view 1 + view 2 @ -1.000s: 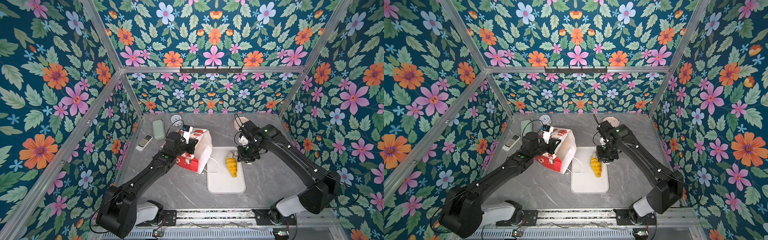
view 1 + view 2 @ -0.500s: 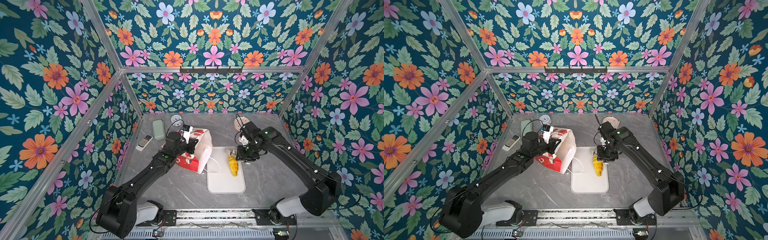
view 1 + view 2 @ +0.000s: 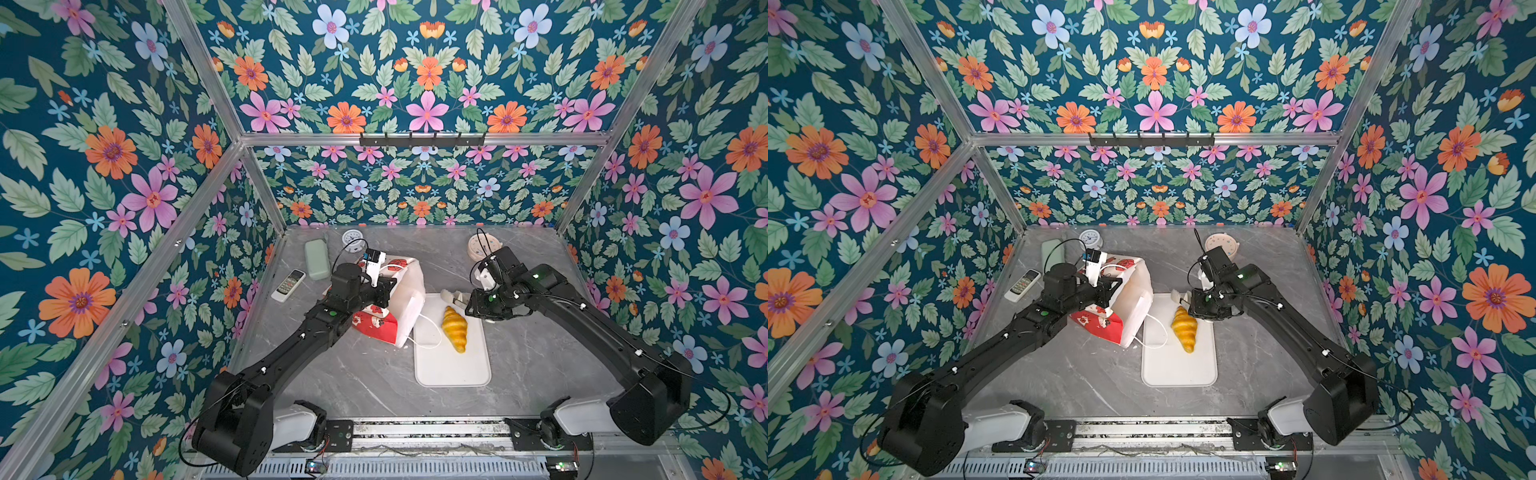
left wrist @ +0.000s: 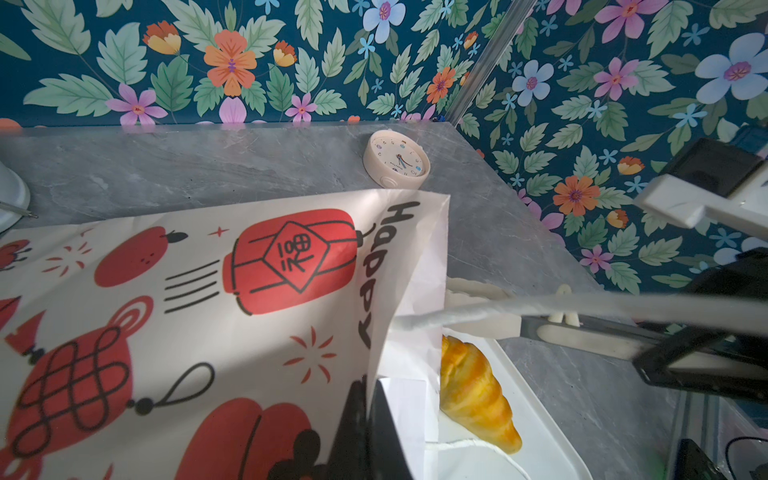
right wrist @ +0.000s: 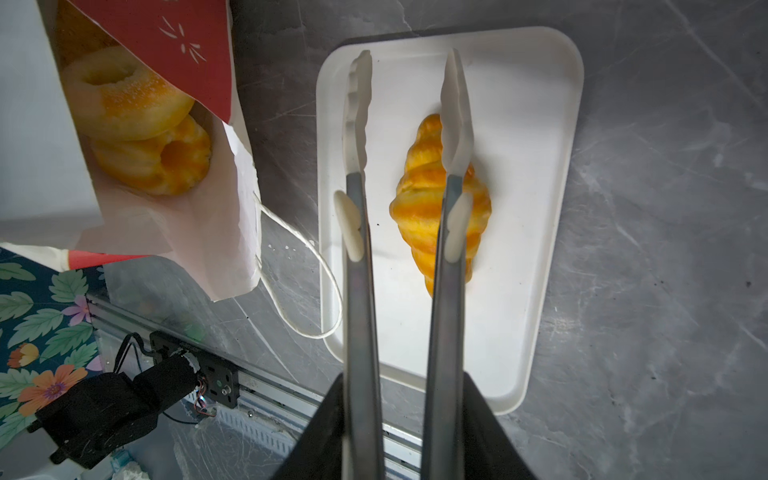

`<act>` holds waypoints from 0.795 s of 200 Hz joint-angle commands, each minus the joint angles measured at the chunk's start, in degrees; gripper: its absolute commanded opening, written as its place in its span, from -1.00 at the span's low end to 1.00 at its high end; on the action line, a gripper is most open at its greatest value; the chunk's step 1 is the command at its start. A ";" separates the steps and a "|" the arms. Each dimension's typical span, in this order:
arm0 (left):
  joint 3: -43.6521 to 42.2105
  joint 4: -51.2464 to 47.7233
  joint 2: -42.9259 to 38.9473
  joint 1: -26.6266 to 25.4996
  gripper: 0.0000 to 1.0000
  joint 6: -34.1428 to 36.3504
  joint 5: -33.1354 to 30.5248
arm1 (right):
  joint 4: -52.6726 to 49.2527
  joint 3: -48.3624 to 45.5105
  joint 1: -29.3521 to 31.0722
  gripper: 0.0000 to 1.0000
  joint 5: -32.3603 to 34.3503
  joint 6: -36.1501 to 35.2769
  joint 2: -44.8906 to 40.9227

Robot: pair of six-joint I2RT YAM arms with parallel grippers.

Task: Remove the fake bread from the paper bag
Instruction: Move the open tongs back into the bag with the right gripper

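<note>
Bag cord [image 5: 311,243] across tray [image 5: 519,124]; croissant [image 5: 415,199] alongside

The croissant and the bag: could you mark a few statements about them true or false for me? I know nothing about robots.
1. The croissant lies on the white tray. True.
2. The paper bag is empty. False: a ring bagel and a fluted bun show inside it.
3. The left claw is shut on the paper bag's edge. True.
4. The tongs in the right claw are squeezing the croissant. False: their tips stand apart, and the croissant lies free.
5. The remote control lies on the tray. False: it lies on the table, near the left wall.
</note>
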 commanded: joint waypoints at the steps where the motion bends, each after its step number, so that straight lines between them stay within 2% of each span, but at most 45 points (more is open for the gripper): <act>1: 0.75 2.28 -0.07 0.05 -1.00 -0.10 1.14 | 4.60 -0.97 -0.03 -0.26 3.16 0.21 -2.56; 39: 2.31 0.67 0.60 0.05 -1.00 0.24 1.18 | 4.92 -2.77 0.79 -0.28 -0.89 -1.38 -11.21; 74: 3.36 -0.18 1.85 0.05 -1.00 0.35 1.42 | 4.65 -2.30 6.46 -0.30 -1.77 -1.68 -16.81; 96: 4.09 -0.59 2.61 0.06 -1.00 0.09 2.04 | 8.42 -3.52 10.98 -0.30 -4.02 -0.48 -15.79; 118: 4.59 -1.89 2.58 0.08 -1.00 0.17 2.10 | 11.81 -4.96 14.96 -0.30 -2.35 -2.08 -12.73; 159: 6.62 -6.82 1.61 0.07 -1.00 1.72 1.72 | 21.47 -10.93 15.52 -0.32 2.03 -5.44 -10.11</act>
